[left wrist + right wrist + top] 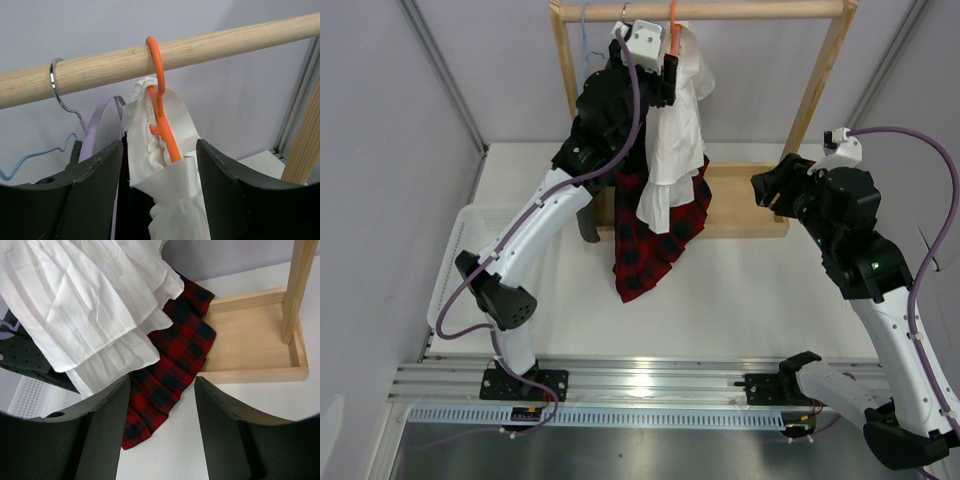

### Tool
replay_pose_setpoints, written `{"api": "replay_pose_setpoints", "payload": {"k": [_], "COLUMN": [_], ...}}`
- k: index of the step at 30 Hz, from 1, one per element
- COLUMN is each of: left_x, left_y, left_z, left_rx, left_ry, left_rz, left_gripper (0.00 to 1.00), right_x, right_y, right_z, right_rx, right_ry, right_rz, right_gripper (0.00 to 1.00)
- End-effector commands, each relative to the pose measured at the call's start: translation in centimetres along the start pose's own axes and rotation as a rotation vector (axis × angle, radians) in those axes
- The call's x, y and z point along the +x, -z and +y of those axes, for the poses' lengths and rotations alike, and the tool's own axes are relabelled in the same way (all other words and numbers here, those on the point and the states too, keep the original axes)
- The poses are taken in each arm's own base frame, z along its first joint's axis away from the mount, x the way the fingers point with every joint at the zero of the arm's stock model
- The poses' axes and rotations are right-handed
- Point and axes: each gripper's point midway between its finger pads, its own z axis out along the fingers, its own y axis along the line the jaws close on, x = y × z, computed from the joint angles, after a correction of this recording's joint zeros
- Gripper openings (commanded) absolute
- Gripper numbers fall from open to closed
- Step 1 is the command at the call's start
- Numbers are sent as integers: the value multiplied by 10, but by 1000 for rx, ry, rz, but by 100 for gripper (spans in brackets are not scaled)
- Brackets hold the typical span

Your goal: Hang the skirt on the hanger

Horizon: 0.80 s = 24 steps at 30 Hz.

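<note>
The orange hanger [159,95] hooks over the wooden rod [225,42], and the white skirt [175,200] is draped over it, hanging down in folds [670,150]. My left gripper [159,150] is up at the rod, open. Its fingers stand either side of the skirt's top and the hanger's neck, with a clear gap on the left side. In the top view the left gripper [668,75] sits just below the hanger [674,30]. My right gripper [162,382] is open and empty, to the right of the skirt [85,305], above the table [765,190].
A red-and-black plaid garment [175,360] hangs behind and below the skirt, its hem above the table. A lavender hanger [97,125], a light-blue hanger [30,157] and a metal hook [57,85] share the rod. The rack's wooden base [250,345] and post [295,290] stand right. A white basket [455,260] lies left.
</note>
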Motion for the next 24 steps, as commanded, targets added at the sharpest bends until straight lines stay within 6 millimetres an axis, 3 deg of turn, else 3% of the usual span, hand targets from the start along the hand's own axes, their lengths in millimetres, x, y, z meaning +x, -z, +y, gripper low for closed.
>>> {"api": "replay_pose_setpoints", "payload": {"k": [1, 3, 5, 6, 7, 10, 11, 13, 14, 15, 16, 18, 20, 21, 22, 24], "left_x": [-54, -50, -60, -51, -58, -44, -31, -34, -15, -16, 0, 8, 36, 30, 58, 71], "left_y": [30, 40, 58, 65, 80, 108, 126, 149, 171, 182, 192, 222, 241, 254, 262, 275], "left_z": [10, 6, 8, 7, 12, 12, 13, 17, 17, 18, 18, 26, 29, 34, 33, 31], "left_rx": [21, 57, 82, 87, 87, 109, 123, 131, 155, 159, 164, 164, 159, 158, 153, 171], "left_ry": [85, 103, 130, 148, 187, 243, 243, 291, 294, 320, 321, 324, 309, 320, 307, 311], "left_rz": [-47, -12, -7, 33, 37, 110, 150, 148, 183, 177, 210, 231, 299, 282, 339, 372], "left_gripper": [66, 67, 68, 69, 69, 70, 70, 71, 71, 71, 71, 72, 72, 72, 72, 72], "right_x": [-7, -6, -5, -4, -3, 7, 13, 23, 28, 34, 38, 45, 53, 56, 61, 61], "right_y": [5, 6, 9, 9, 9, 11, 11, 10, 10, 10, 10, 11, 13, 13, 13, 13], "right_z": [3, 3, 4, 3, 2, 4, 2, -2, -4, -7, -7, -6, -11, -12, -16, -16], "right_rx": [-26, -31, -40, -41, -39, -65, -63, -51, -46, -38, -42, -58, -47, -41, -31, -37], "right_ry": [1, 3, 11, 11, 12, 19, 20, 17, 18, 12, 11, 7, 0, -5, -10, -19], "right_rz": [-24, -13, -9, -5, 2, 53, 74, 104, 119, 129, 138, 157, 166, 170, 175, 159], "right_gripper": [61, 62, 64, 66, 68, 74, 77, 79, 81, 81, 82, 84, 86, 86, 87, 88]}}
